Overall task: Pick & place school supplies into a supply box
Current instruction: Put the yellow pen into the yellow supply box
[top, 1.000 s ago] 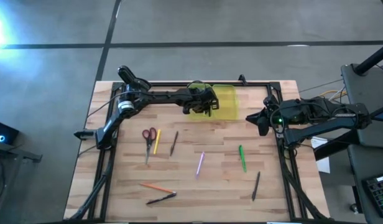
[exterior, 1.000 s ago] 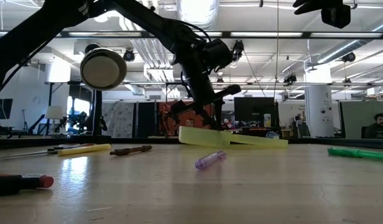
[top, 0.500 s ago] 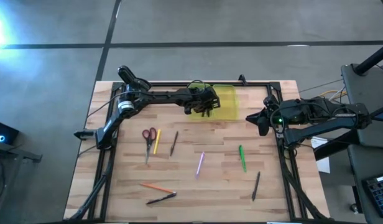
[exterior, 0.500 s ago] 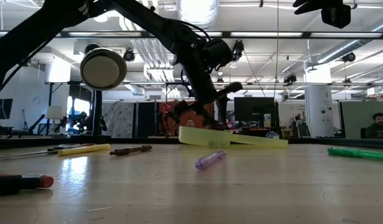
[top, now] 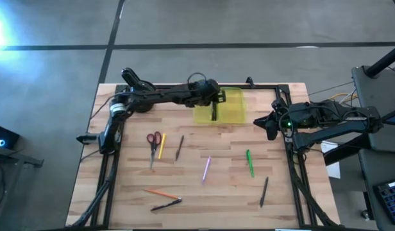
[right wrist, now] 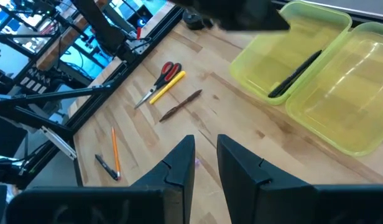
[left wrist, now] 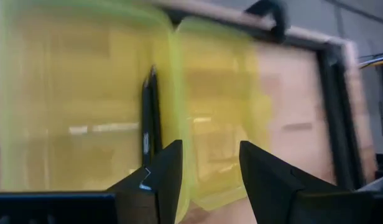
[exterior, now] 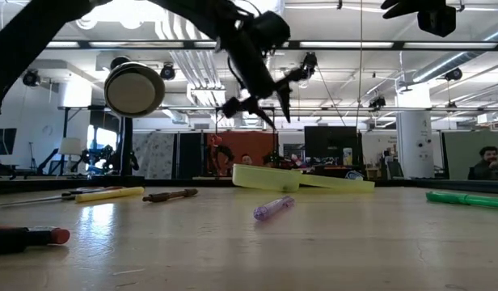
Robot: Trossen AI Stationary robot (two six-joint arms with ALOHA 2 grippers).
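The supply box (top: 228, 106) lies spread flat at the table's far edge, a translucent yellow case with two shallow halves. Two black pens lie on the floor of its left half (right wrist: 272, 59), close to the hinge. My left gripper (top: 215, 97) hangs open above that half, clear of it (exterior: 261, 101). On the wood lie red scissors (top: 154, 138), a yellow pencil (top: 161, 145), a brown pen (top: 179, 147), a pink pen (top: 206, 168) and a green pen (top: 249, 163). My right gripper (top: 269, 126) waits at the table's right edge, its fingers slightly apart on nothing (right wrist: 202, 155).
Near the front edge lie an orange pencil (top: 160, 192), a black pen (top: 167, 205) and another black pen (top: 264, 191). A black frame (top: 204, 86) rims the table. A person (exterior: 487, 162) sits in the room beyond.
My left gripper has opened over the box's left half and let go of a black pen, which now lies in the box. The gripper has then risen well clear of the box and drawn slightly toward the far edge.
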